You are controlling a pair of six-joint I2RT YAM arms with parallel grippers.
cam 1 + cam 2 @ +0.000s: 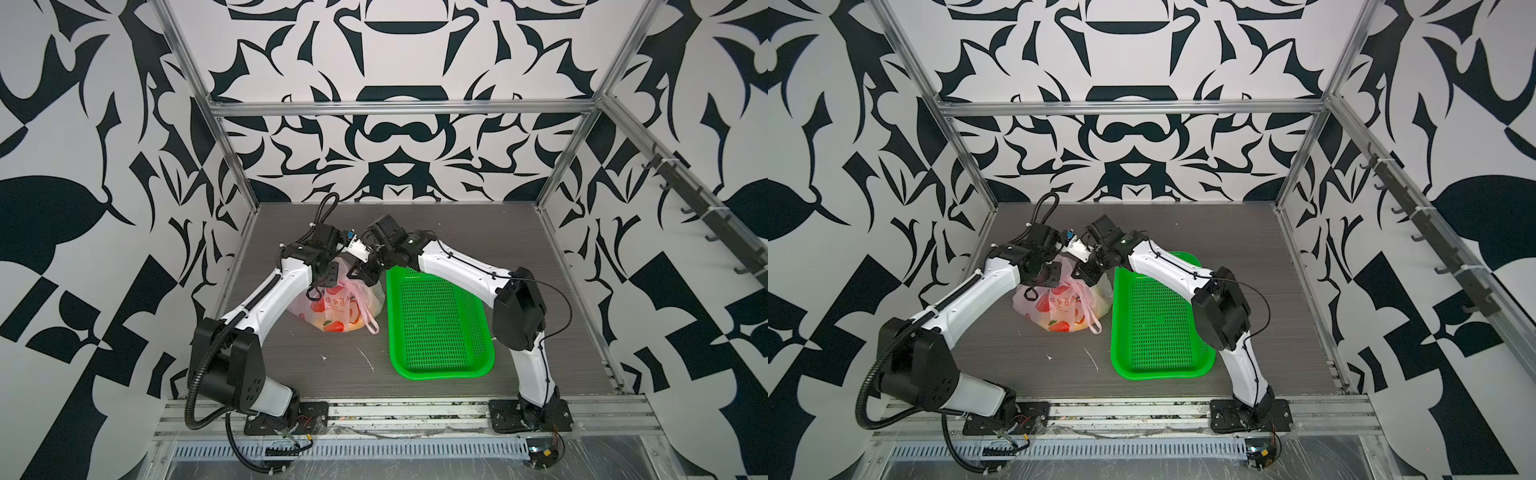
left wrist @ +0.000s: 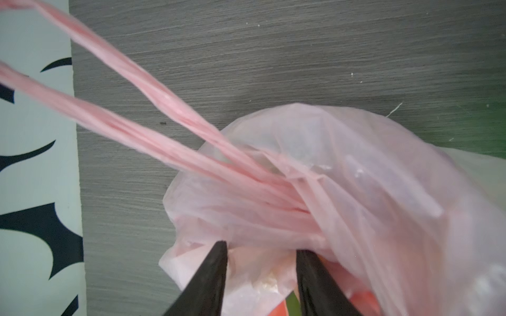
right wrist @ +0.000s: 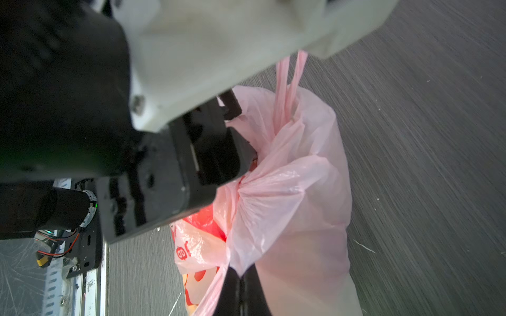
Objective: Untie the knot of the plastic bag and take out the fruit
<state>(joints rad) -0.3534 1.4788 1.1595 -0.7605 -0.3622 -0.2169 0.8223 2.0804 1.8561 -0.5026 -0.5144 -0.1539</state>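
The pale-pink plastic bag [image 1: 337, 305] with red-orange prints sits on the grey table, left of the green basket. My left gripper [image 2: 261, 247] is at the bag's top [image 1: 328, 282], its jaws apart with loose bag film between the fingers [image 2: 216, 273]. My right gripper [image 3: 241, 276] is shut on a pinch of the bag's upper film; in a top view it [image 1: 358, 274] comes in from the right. Two twisted handle strands [image 2: 153, 109] run into gathered folds. One handle loop [image 1: 369, 320] hangs down the front. The knot is hidden among the folds. The fruit shows only as a yellowish shape [image 1: 322, 322] through the film.
A green perforated basket [image 1: 440, 370] stands right of the bag, under the right arm. Both arm bases are bolted at the near rail [image 1: 374, 415]. Metal frame posts and patterned walls enclose the table on three sides. Small white scraps [image 1: 365, 359] lie in front of the bag.
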